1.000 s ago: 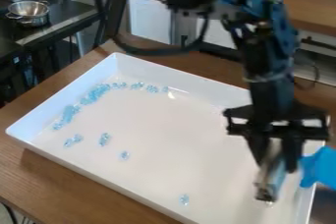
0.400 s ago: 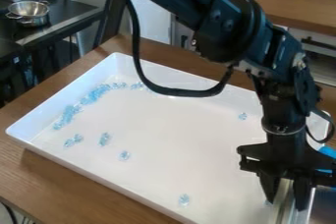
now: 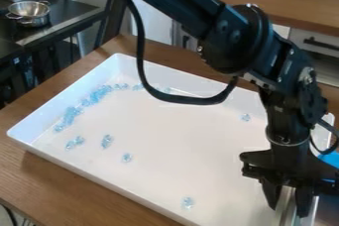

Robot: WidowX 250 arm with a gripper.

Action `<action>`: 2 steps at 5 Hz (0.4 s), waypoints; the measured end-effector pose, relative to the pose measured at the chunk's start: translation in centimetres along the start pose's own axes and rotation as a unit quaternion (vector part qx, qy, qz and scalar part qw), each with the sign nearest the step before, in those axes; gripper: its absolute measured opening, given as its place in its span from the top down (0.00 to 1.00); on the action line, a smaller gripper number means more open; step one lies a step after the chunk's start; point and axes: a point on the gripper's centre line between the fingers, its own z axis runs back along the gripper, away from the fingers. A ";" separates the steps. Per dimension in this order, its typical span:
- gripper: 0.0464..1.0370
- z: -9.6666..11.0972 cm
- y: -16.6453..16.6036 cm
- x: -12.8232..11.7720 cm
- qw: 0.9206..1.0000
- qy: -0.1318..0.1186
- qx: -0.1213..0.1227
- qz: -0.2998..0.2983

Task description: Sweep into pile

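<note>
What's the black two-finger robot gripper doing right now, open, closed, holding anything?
Gripper: closed on a silver-coloured, straight-edged tool, at the right side of the white rectangular tray.

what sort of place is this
Probably a robot lab or workshop fitted out with a kitchen-like corner: a black robot arm over a white tray, a steel pot on a dark counter.
</note>
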 end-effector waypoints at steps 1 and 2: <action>0.65 -0.2 0.7 -0.2 1.000 0.001 0.017 -0.002; 0.65 -0.4 2.0 -1.1 0.999 0.006 0.042 -0.003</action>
